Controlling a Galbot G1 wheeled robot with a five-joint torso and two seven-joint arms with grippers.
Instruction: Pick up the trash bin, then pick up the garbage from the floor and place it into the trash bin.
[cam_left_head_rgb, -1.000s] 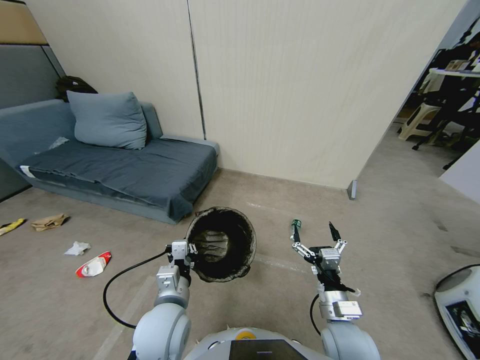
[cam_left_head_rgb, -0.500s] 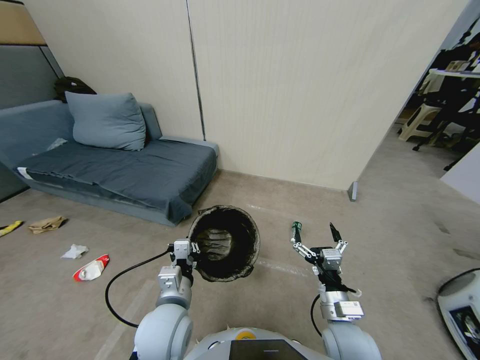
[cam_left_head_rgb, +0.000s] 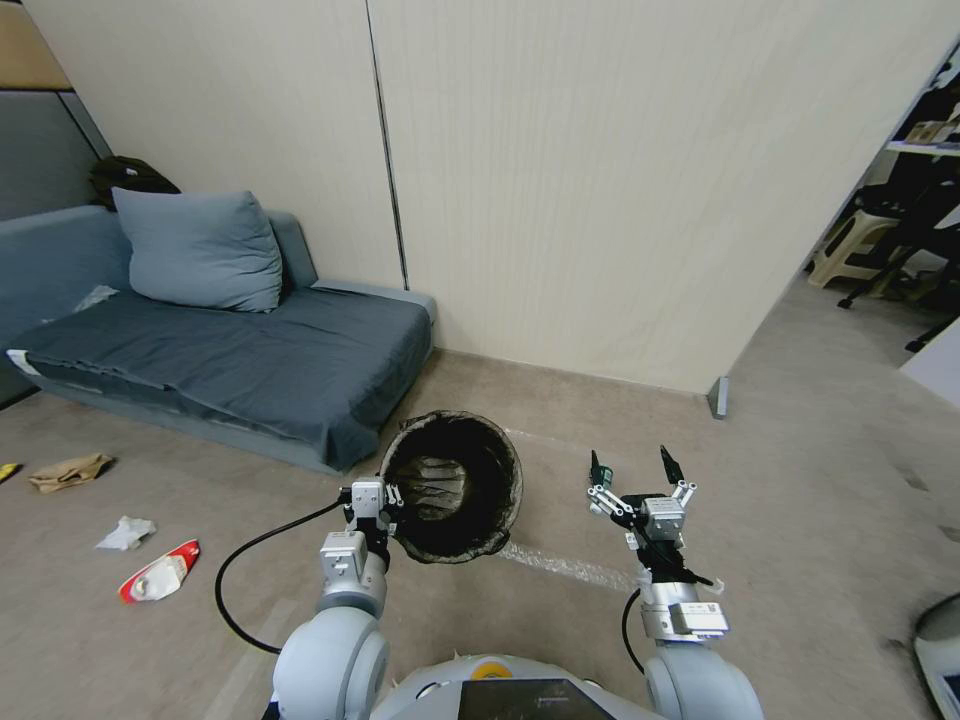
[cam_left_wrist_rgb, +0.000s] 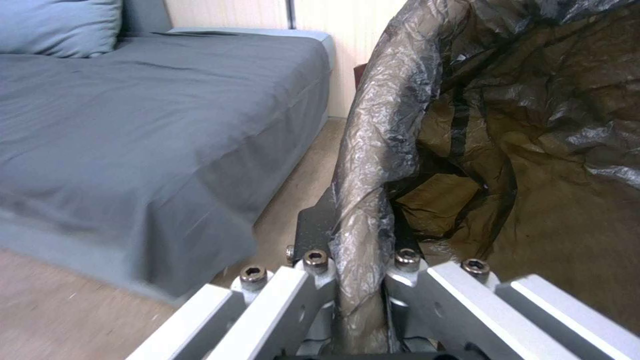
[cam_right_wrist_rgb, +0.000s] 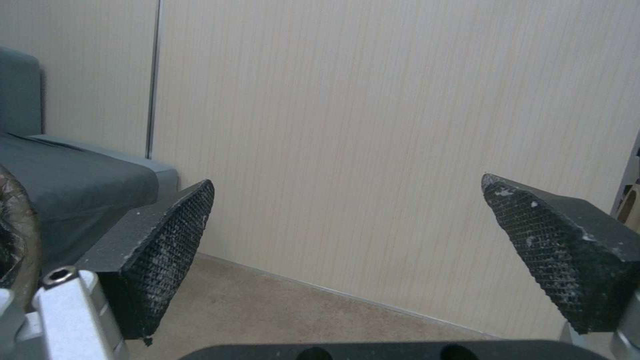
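Grey sofa (cam_left_head_rgb: 230, 350) along the wall at left, pillow (cam_left_head_rgb: 195, 250) on it. Bin (cam_left_head_rgb: 452, 485) held off the floor in front of the robot, tilted mouth-up toward the head camera, dark bag folded over its rim. Left gripper (cam_left_wrist_rgb: 357, 265) pinching that rim, one finger either side. Right gripper (cam_left_head_rgb: 635, 465) beside the bin, apart from it, fingers spread with nothing between. Litter on the floor far left: brown paper (cam_left_head_rgb: 68, 470), white tissue (cam_left_head_rgb: 125, 533), red-and-white wrapper (cam_left_head_rgb: 158, 572).
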